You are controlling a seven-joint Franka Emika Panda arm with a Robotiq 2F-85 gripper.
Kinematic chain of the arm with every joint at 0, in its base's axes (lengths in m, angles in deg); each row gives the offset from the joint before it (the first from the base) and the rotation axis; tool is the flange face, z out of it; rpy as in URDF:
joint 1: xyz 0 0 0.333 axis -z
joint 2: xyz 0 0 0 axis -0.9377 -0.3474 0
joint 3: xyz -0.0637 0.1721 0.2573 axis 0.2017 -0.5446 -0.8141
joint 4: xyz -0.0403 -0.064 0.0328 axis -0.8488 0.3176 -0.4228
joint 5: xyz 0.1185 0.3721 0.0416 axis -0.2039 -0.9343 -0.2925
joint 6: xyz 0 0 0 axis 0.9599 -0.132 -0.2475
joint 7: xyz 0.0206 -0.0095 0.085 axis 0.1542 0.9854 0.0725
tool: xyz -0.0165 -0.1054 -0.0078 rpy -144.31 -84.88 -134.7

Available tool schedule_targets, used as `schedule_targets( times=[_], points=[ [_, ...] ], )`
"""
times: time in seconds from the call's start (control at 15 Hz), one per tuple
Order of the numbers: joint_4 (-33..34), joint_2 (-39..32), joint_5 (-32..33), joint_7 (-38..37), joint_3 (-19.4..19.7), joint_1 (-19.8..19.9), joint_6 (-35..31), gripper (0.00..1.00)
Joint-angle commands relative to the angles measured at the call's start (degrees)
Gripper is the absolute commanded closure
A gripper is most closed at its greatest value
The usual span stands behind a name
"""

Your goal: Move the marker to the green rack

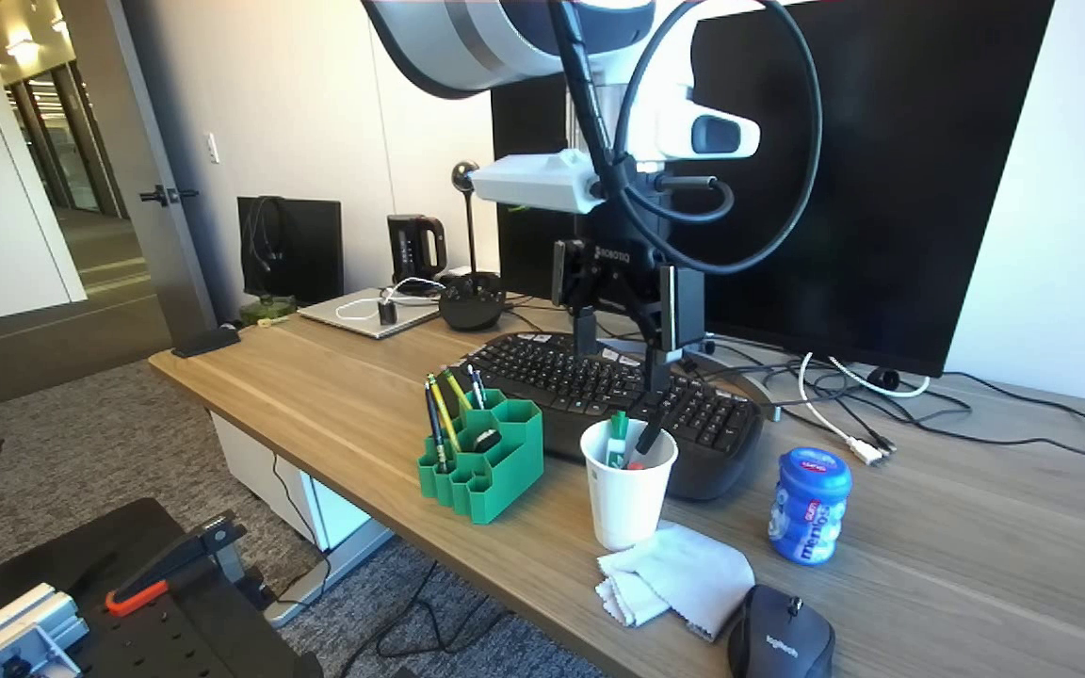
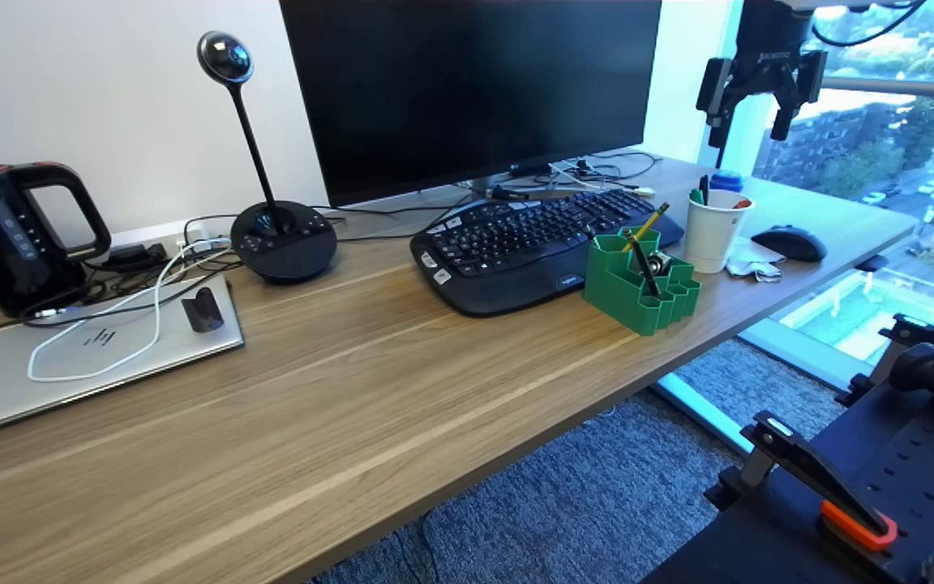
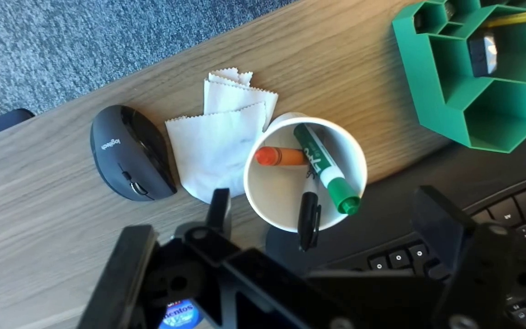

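Note:
A slim black marker (image 3: 309, 219) leans in the white paper cup (image 1: 623, 513), its capped end over the rim; it also shows in both exterior views (image 1: 657, 426) (image 2: 704, 188). A thicker green-and-white marker (image 3: 329, 169) and an orange crayon (image 3: 283, 156) share the cup. The green rack (image 1: 514, 461) stands beside the cup, with pencils and pens in some compartments; it also shows in the wrist view (image 3: 450, 103) and in an exterior view (image 2: 621, 284). My gripper (image 1: 622, 356) is open and empty above the cup, its fingers (image 3: 326, 210) wide apart and touching nothing.
A black keyboard (image 1: 599, 386) lies behind the rack and cup, with a large monitor (image 1: 844, 188) behind it. A white cloth (image 1: 684, 570), a mouse (image 1: 783, 640) and a blue gum jar (image 1: 811, 508) are near the cup. A laptop (image 2: 94, 341) lies farther off.

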Motion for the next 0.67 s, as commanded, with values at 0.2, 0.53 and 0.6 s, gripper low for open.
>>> schedule_targets(
  times=[0.2, 0.53, 0.6],
  points=[
    [-1.41, 0.31, 1.24, -0.51, -0.20, -0.11, -1.53, 0.00],
    [-0.72, -0.91, 1.68, -1.65, -0.04, -0.45, -2.92, 0.00],
    [-0.50, -1.17, 1.70, -1.93, 0.00, -0.49, -3.10, 0.00]
  ],
)
